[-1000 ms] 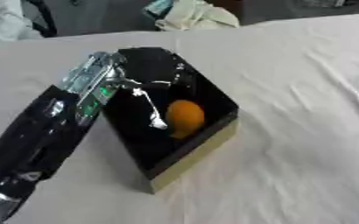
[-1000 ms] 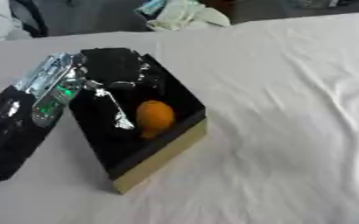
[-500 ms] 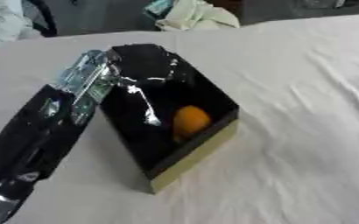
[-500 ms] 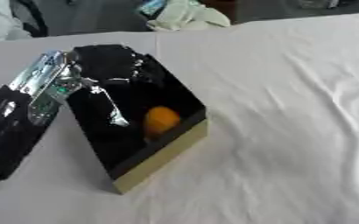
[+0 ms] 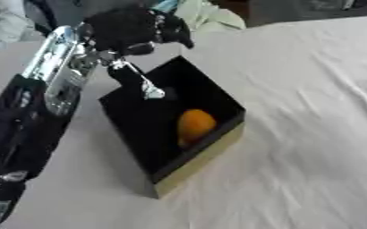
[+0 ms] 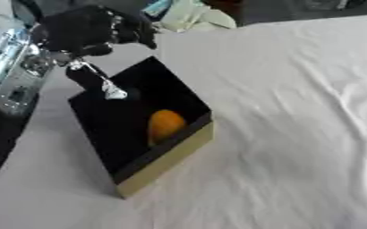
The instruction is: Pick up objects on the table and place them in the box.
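Box [image 5: 198, 156] sits nearest on the table, black inside with a tan outer wall, turned corner-on to the camera. Orange object [image 5: 194, 126] lies on the box floor toward the near-right wall, rounded, not identifiable beyond colour and shape.

Change over the last second: the left hand [image 5: 128, 29] was down over the box's far corner, above the orange object; it has now lifted clear and sits above and behind the far rim. Fingers are curled, with nothing seen in them; thumb hangs down toward the box mouth. Orange object has rolled slightly toward the near wall and come to rest. Much of the overall shift is the left hand lifting, since the rest of the scene has barely moved.

Judgement: the drop is done, the item is in the box, and the hand is retracting. No other loose object shows on the visible cloth, so this item may be the last.

Right hand does not appear in either view.

Surface: white cloth [image 6: 296, 112] over the table, creased, heaviest folds at right. At the far edge, a pale crumpled fabric [image 6: 190, 15] against dark surroundings.
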Action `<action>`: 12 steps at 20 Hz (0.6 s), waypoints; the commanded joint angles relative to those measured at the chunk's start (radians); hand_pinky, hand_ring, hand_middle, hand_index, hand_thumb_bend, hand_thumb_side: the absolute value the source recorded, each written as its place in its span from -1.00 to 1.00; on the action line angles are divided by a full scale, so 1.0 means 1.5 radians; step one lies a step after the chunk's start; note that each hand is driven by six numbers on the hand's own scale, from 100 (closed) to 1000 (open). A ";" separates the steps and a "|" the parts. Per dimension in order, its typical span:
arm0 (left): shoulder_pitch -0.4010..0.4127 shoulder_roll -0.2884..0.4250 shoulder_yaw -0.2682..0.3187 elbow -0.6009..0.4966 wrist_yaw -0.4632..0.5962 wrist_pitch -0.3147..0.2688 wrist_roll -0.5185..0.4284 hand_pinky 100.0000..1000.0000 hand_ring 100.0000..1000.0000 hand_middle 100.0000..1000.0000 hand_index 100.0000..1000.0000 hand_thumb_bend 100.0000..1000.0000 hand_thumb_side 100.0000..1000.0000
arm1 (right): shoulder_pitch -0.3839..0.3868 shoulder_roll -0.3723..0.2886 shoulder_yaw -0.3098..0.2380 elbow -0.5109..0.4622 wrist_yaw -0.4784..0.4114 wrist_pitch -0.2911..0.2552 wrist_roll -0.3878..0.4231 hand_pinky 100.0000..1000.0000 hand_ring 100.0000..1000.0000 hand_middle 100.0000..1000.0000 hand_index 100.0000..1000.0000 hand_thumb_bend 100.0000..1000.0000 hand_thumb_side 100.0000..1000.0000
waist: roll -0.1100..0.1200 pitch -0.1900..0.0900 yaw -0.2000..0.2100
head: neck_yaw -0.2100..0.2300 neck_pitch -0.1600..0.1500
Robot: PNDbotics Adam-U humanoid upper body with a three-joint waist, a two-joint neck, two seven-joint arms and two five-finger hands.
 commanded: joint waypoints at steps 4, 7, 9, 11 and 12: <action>0.043 0.037 0.108 -0.041 0.073 0.070 0.072 -0.29 0.26 0.47 0.61 -0.40 -0.02 | -0.009 -0.016 -0.009 -0.019 0.001 -0.001 -0.010 0.30 0.04 0.08 0.60 -1.00 0.61 | -0.009 -0.014 0.004 | -0.005 -0.003; 0.074 0.039 0.162 -0.065 0.109 0.106 0.108 -0.29 0.24 0.46 0.60 -0.49 0.00 | -0.008 -0.020 -0.013 -0.021 0.002 -0.003 -0.018 0.30 0.04 0.08 0.60 -1.00 0.60 | -0.012 -0.014 0.010 | -0.011 -0.002; 0.095 0.046 0.198 -0.082 0.131 0.128 0.130 -0.28 0.24 0.45 0.59 -0.53 0.04 | -0.009 -0.020 -0.014 -0.022 0.002 -0.004 -0.023 0.30 0.04 0.09 0.60 -1.00 0.58 | -0.013 -0.013 0.011 | -0.012 -0.002; 0.118 0.054 0.223 -0.099 0.154 0.151 0.153 -0.28 0.23 0.45 0.58 -0.55 0.06 | -0.011 -0.021 -0.014 -0.024 0.002 -0.006 -0.028 0.30 0.04 0.09 0.60 -1.00 0.57 | -0.016 -0.012 0.013 | -0.016 0.000; 0.128 0.057 0.229 -0.108 0.166 0.163 0.165 -0.28 0.23 0.45 0.59 -0.53 0.06 | -0.012 -0.022 -0.014 -0.025 0.001 -0.007 -0.030 0.30 0.04 0.09 0.60 -1.00 0.57 | -0.017 -0.011 0.014 | -0.018 0.001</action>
